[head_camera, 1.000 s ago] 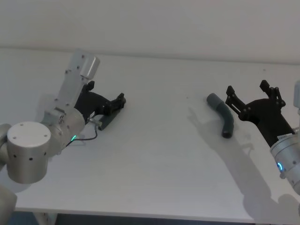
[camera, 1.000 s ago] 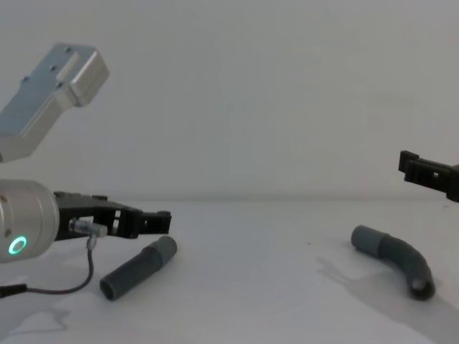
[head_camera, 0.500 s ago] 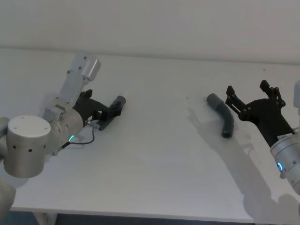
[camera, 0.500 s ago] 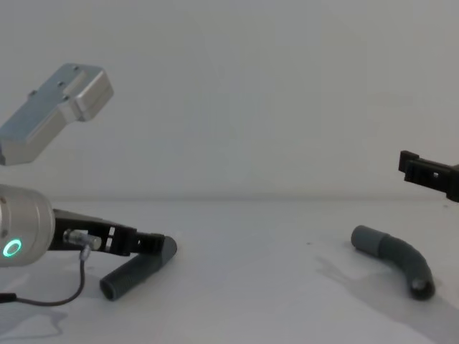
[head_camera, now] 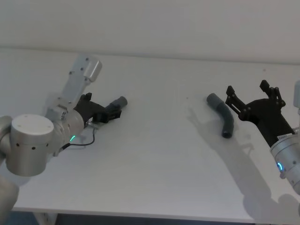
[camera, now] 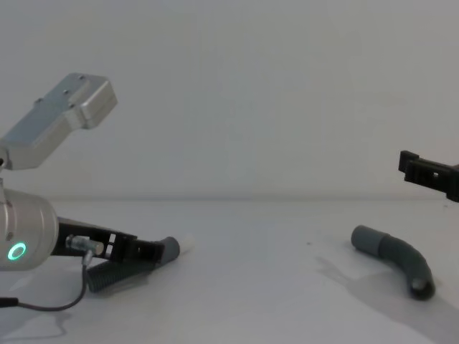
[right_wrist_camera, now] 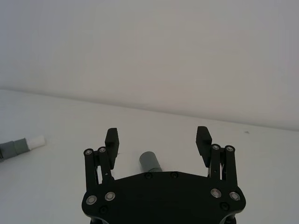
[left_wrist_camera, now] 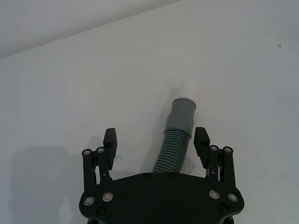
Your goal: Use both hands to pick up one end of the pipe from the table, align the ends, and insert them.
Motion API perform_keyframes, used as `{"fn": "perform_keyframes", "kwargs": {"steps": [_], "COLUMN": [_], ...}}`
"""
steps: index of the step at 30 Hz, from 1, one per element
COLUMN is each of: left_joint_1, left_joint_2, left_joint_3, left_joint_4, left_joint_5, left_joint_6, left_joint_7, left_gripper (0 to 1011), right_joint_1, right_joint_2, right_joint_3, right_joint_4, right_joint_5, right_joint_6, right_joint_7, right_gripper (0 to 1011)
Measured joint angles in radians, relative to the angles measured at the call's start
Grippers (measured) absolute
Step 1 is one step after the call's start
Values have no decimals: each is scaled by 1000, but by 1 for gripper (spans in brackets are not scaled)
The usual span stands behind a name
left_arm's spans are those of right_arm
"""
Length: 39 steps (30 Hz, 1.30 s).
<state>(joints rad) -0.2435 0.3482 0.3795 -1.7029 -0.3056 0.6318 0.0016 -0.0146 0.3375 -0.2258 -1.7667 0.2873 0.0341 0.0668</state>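
Watch the left gripper [left_wrist_camera: 156, 140]: spread wide and low over the table [left_wrist_camera: 56, 93], straddling the straight pipe piece [left_wrist_camera: 174, 148] at its ribbed section, with neither finger seen touching. Expect trouble on closing. Lying off-centre in the gap, nearer one finger, so likely to be shoved or rolled sideways before being pinched from both sides. Clamped on the ribs, may flex or pivot, letting the collar [left_wrist_camera: 183, 111] droop and spoiling the alignment. Held too far back from that collar, could wobble at the joining end.

Mind the right gripper [right_wrist_camera: 158, 136] too: likewise spread, holding nothing, hanging high above the curved elbow piece [head_camera: 225, 118] and well apart from it. Brought down carelessly, could land a finger on the tube and kick it away.

As for looks, find the straight piece dark grey and corrugated, ending ahead of the left fingertips in a smooth grey collar with a narrower white tip [camera: 188, 246], pale enough to vanish against the table. Find the elbow piece below the right gripper: same grey, gently bent, one smooth collar [right_wrist_camera: 150, 162], the other end open and dark.
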Motion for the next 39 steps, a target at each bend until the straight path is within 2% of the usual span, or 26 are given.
{"fn": "perform_keyframes", "kwargs": {"steps": [15, 30, 39], "left_joint_1": [-24, -60, -84], "left_joint_2": [-4, 37, 52], "left_joint_3": [24, 65, 73], "left_joint_4": [24, 38, 53], "left_joint_5": [26, 47, 50], "left_joint_6": [-8, -20, -8], "left_joint_7": [-27, -123, -167], "left_gripper": [1001, 1002, 1001], "right_joint_1": [0, 0, 0], "right_joint_2": [0, 0, 0], "right_joint_3": [0, 0, 0], "right_joint_4": [0, 0, 0], "right_joint_5": [0, 0, 0], "right_joint_6": [0, 0, 0], "right_joint_7": [0, 0, 0], "right_gripper": [1004, 1004, 1004]}}
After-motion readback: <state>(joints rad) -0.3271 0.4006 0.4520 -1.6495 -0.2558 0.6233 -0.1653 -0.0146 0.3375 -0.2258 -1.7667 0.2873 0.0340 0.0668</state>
